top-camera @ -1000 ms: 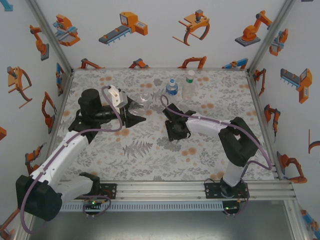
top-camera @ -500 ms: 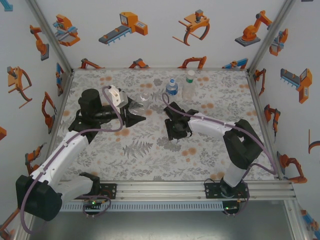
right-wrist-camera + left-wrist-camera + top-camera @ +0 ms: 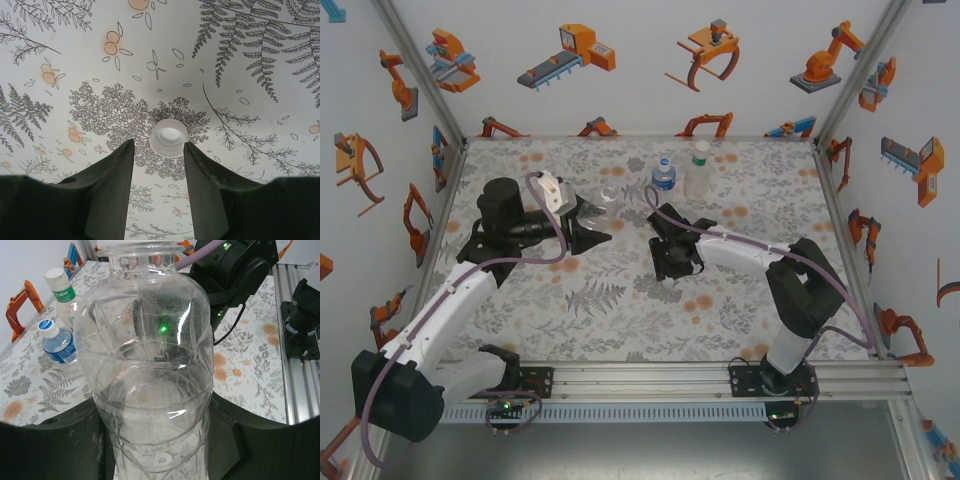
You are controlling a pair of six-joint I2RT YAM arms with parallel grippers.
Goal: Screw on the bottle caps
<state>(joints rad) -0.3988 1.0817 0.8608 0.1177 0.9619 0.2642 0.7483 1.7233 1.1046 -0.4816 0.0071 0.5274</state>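
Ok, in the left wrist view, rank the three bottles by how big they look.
1. clear unlabelled bottle, by far, though it sits right at the camera.
2-3. green-label bottle and blue-label bottle look about alike; the green one is partly hidden, so no ranking.

clear bottle: unlabelled, apart to the left of the other two | blue-label bottle: upright, capped | green-label bottle: upright just beside it, capped | loose cap: white, flat on counter

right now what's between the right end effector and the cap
Only bare mat; the right wrist view shows the cap at the tips of the right end effector.
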